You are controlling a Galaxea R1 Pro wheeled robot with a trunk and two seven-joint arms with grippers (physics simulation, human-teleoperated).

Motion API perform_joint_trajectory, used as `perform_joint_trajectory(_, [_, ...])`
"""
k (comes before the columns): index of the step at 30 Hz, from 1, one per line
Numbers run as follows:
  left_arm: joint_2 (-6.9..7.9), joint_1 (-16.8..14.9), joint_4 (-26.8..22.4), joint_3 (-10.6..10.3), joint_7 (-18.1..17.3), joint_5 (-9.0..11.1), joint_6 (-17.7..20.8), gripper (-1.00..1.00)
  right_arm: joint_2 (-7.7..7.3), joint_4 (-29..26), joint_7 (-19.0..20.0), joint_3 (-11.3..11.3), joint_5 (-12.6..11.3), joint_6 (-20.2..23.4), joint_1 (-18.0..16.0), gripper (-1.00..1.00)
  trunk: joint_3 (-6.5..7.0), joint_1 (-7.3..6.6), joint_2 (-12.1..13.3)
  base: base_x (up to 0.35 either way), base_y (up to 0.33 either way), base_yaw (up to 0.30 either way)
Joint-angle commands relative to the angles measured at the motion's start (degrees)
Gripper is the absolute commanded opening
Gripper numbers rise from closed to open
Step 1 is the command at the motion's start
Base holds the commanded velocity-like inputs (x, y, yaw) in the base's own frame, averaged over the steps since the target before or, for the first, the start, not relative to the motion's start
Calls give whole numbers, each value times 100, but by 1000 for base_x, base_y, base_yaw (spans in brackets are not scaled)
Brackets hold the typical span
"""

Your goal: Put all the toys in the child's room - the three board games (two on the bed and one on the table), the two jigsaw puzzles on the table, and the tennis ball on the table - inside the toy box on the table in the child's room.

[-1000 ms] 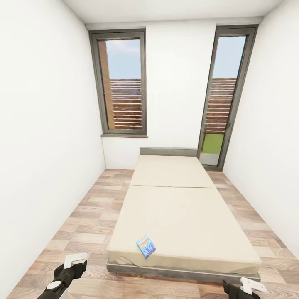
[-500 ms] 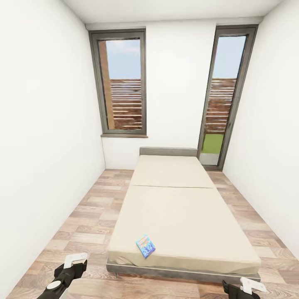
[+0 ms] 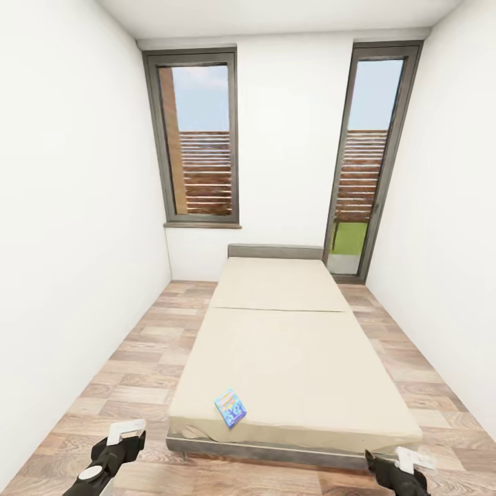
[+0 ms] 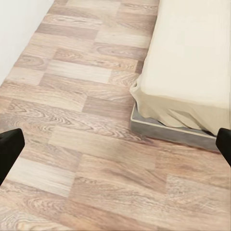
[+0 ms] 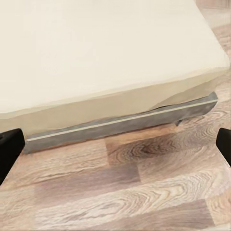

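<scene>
A small blue board game box (image 3: 231, 408) lies flat on the beige bed (image 3: 289, 344), near its front left corner. Low over the wooden floor, short of the bed's foot, my left gripper (image 3: 126, 438) is open, its dark fingers (image 4: 9, 149) spread wide in the left wrist view with nothing between them. My right gripper (image 3: 403, 463) is open too and empty, in front of the bed's front right corner; its fingers (image 5: 9, 145) stand far apart in the right wrist view. Both grippers are well apart from the box.
The bed's grey frame (image 5: 120, 126) sits low, with its draped corner (image 4: 144, 96) to the right of the left gripper. White walls close in on both sides. A strip of wooden floor (image 3: 138, 358) runs along the bed's left. A window (image 3: 200, 138) and a glass door (image 3: 365, 158) are at the far wall.
The whole head view has shifted slightly, with the bed and the box sliding a little to the left in the picture: the camera moved. The left gripper holds its pose; the right one has moved slightly up in the picture.
</scene>
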Motion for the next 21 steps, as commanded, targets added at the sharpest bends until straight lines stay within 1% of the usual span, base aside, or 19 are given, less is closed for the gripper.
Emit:
perform_joint_trajectory(1, [-1, -2, 5, 1, 1, 34, -19, 100, -3, -214, 35, 13, -58, 18, 17, 100, -2, 2, -4, 0, -23, 0])
perform_joint_trajectory(3, [0, -2, 2, 3, -6, 41, -18, 100, -4, -494, 76, 18, -62, 104, 39, 100, -2, 2, -4, 0, -17, 0])
perform_joint_trajectory(4, [4, -2, -8, 4, -18, 48, -12, 100, -8, -864, 131, 20, -79, 278, 47, 100, -2, 2, -4, 0, -10, 0])
perform_joint_trajectory(6, [10, -2, -19, 8, -67, 56, 3, 100, -11, -1326, 207, 20, -99, 563, 50, 100, -2, 2, -4, 0, -7, 0])
perform_joint_trajectory(7, [18, -2, -29, 17, -183, 62, 17, 100, -9, -1869, 308, 16, -120, 958, 52, 100, -2, 2, -4, 0, -4, 0])
perform_joint_trajectory(8, [23, -2, -32, 21, -268, 66, 28, 100, -10, -2162, 364, 13, -128, 1192, 55, 100, -2, 2, -4, 0, -3, 0])
perform_joint_trajectory(9, [31, -3, -41, 29, -483, 74, 69, 100, -10, -2759, 485, 1, -140, 1704, 61, 100, -2, 2, -4, 0, -2, 0])
perform_joint_trajectory(10, [35, -5, -48, 34, -609, 78, 105, 100, -9, -3052, 547, -6, -145, 1970, 65, 100, -2, 2, -4, 0, -2, 0])
perform_joint_trajectory(11, [45, -9, -69, 41, -873, 83, 216, 100, -5, -3612, 668, -21, -164, 2490, 71, 100, -2, 2, -4, 0, -1, 0])
perform_joint_trajectory(13, [58, -14, -123, 46, -1145, 89, 392, 100, -2, -4120, 770, -34, -215, 2957, 75, 100, -2, 2, -4, 0, 0, 0])
perform_joint_trajectory(14, [68, -19, -226, 50, -1413, 93, 631, 100, -1, -4554, 836, -53, -308, 3334, 78, 100, -2, 2, -4, 0, 0, 0])
perform_joint_trajectory(15, [72, -21, -300, 53, -1541, 94, 767, 100, 0, -4737, 860, -67, -375, 3484, 78, 100, -2, 2, -4, 0, 0, 0])
perform_joint_trajectory(16, [80, -24, -490, 59, -1780, 97, 1061, 100, 1, -5026, 893, -106, -545, 3711, 80, 100, -2, 2, -4, 0, 0, 0])
perform_joint_trajectory(17, [84, -24, -600, 64, -1891, 97, 1215, 100, 1, -5133, 903, -128, -642, 3796, 80, 100, -2, 2, -4, 0, 0, 0])
perform_joint_trajectory(18, [93, -26, -870, 76, -2106, 100, 1566, 100, 2, -5287, 919, -171, -864, 3922, 81, 100, -2, 2, -4, 0, 0, 0])
perform_joint_trajectory(19, [97, -26, -991, 80, -2196, 102, 1723, 100, 2, -5341, 924, -187, -961, 3967, 81, 100, -2, 2, -4, 0, 0, 0])
perform_joint_trajectory(20, [102, -27, -1248, 87, -2361, 106, 2053, 100, 2, -5420, 934, -211, -1143, 4030, 81, 100, -2, 2, -4, 0, 0, 0])
perform_joint_trajectory(21, [104, -27, -1383, 89, -2438, 112, 2222, 100, 1, -5448, 938, -220, -1224, 4051, 81, 100, -2, 2, -4, 0, 0, 0])
